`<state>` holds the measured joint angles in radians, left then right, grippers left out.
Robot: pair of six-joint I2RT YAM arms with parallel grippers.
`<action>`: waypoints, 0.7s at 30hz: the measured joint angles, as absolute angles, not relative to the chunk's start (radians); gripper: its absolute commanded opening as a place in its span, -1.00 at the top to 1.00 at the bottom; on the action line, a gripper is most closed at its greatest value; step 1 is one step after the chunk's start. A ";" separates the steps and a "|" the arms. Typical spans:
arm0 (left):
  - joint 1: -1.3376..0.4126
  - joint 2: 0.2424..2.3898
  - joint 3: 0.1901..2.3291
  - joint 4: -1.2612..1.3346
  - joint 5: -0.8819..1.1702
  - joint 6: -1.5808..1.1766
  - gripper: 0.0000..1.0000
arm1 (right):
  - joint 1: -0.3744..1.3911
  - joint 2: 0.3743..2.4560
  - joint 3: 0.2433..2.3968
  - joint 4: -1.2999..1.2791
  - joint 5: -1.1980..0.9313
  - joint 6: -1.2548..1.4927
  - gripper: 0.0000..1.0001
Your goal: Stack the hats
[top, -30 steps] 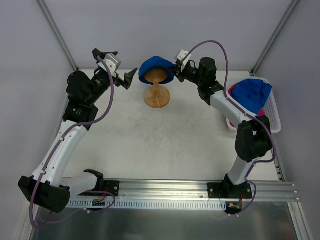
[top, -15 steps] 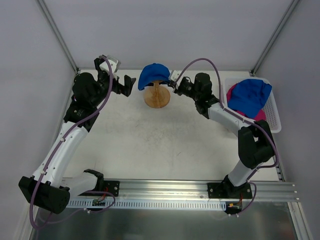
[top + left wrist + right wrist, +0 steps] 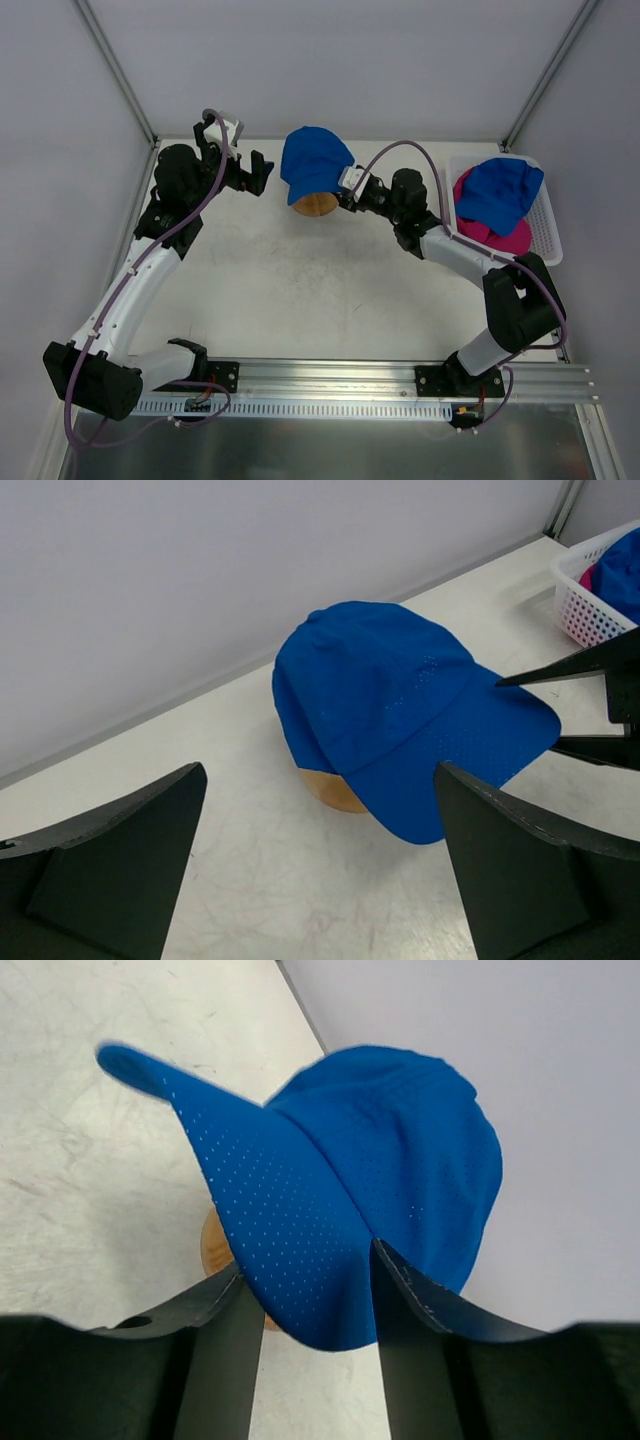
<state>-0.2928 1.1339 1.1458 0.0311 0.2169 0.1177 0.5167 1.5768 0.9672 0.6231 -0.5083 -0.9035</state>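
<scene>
White table (image 3: 300, 290): mesh basket (image 3: 548, 240) at the right edge holds a royal blue cap (image 3: 500, 188) over a magenta pink cap (image 3: 505, 238). Second blue cap (image 3: 312, 160) sits on wooden stand (image 3: 315, 204), back centre. Left gripper (image 3: 260, 173) spread wide just beside it, empty. Right gripper (image 3: 346, 188) half-parted astride its brim; contact possibly lost.

A pale, off-white desk (image 3: 300, 290) marked with faint scuffs and grey smudges is boxed in by plain light-grey walls. The back wall (image 3: 340, 60) runs along its far edge, and the left wall (image 3: 50, 200) and right wall (image 3: 605, 180) run along its sides. Slim metal posts (image 3: 115, 70) rise at the two far corners. A slotted aluminium rail (image 3: 330, 385) lies along the near edge, with a glossy grey panel (image 3: 320, 450) beyond it. The light is soft and even, and the shadows are faint.
</scene>
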 measured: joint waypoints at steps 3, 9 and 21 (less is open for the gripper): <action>-0.293 1.143 1.146 0.025 0.216 0.110 -0.98 | 0.527 1.571 0.967 0.638 -0.512 -0.903 -0.10; -0.293 1.145 1.146 0.020 0.217 0.097 -0.98 | 0.541 1.571 0.967 0.638 -0.513 -0.910 -0.37; -0.293 1.144 1.129 0.011 0.217 0.094 -0.97 | 0.545 1.544 0.936 0.575 -0.513 -0.968 0.19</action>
